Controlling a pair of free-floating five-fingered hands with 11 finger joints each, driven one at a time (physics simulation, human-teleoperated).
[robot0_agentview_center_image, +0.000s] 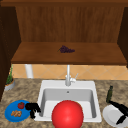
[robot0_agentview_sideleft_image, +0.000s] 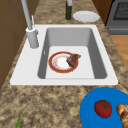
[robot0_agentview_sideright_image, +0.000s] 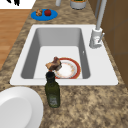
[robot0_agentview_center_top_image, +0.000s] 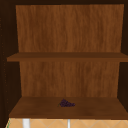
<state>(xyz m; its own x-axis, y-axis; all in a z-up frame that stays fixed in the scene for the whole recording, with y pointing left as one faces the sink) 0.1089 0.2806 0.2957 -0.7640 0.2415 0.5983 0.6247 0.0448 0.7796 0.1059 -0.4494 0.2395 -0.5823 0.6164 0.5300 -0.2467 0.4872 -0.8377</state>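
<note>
At the near left of the counter in the front view, the left hand (robot0_agentview_center_image: 32, 108) hangs with its dark fingers curled downward over the right rim of the blue plate (robot0_agentview_center_image: 10, 113), gripping nothing that I can make out, close beside the tomato (robot0_agentview_center_image: 21, 105) and the knobbly brown nuts (robot0_agentview_center_image: 17, 113); a careless sweep from here could, I'd judge, nudge that round, glossy tomato off the shallow plate toward the sink (robot0_agentview_center_image: 43, 86). Far right, the right hand (robot0_agentview_center_image: 120, 108) stretches straight-fingered over the white plate (robot0_agentview_center_image: 110, 115), next to the slim olive-green bottle (robot0_agentview_center_image: 109, 94), tall and narrow, so a brush could topple it. A big smooth red ball (robot0_agentview_center_image: 67, 114) shows in front of the sink, and a dark grape bunch (robot0_agentview_center_image: 66, 49) lies on the wooden shelf (robot0_agentview_center_image: 37, 56). Over to the left side view: the sink basin (robot0_agentview_sideleft_image: 97, 55) is smooth white, holding a red-rimmed plate (robot0_agentview_sideleft_image: 53, 67) with a lumpy brown piece of food (robot0_agentview_sideleft_image: 73, 59) on its edge, with speckled stone counter (robot0_agentview_sideleft_image: 50, 105) all round. Right side view: a matte metal faucet (robot0_agentview_sideright_image: 96, 37) rises at the far side. Upper view: warm grained wood shelves (robot0_agentview_center_top_image: 67, 57), flat and bare but for the grapes.
</note>
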